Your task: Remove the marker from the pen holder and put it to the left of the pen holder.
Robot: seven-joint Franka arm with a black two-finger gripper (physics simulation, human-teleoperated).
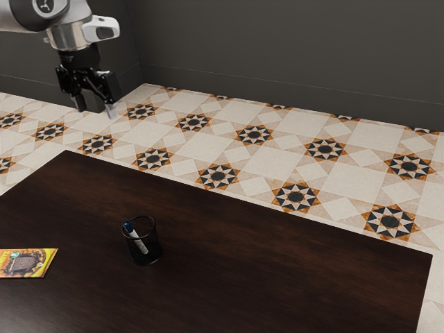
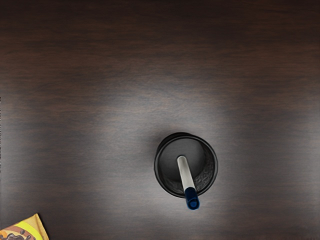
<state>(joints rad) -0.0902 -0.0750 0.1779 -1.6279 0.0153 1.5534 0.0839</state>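
Gripper (image 1: 96, 109) was empty, fingers wide apart, at the exterior view's far left, well apart from the marker (image 2: 185, 174). Marker leaned inside the pen holder (image 1: 153, 248), blue end at the rim. Yellow packet (image 1: 26, 263) lay to the exterior view's left. My reading: nothing was done; grasp, lift-out and placing left of holder all remained.

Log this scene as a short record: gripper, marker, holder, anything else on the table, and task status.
gripper: gripper open, holding nothing, raised and clear of the holder
marker: marker white with a blue cap, cap end up, leaning against the rim
holder: black pen holder, round, upright on the table
other item: yellow packet, lying flat, toward the exterior view's left from the holder
task status: not done; marker still inside the holder
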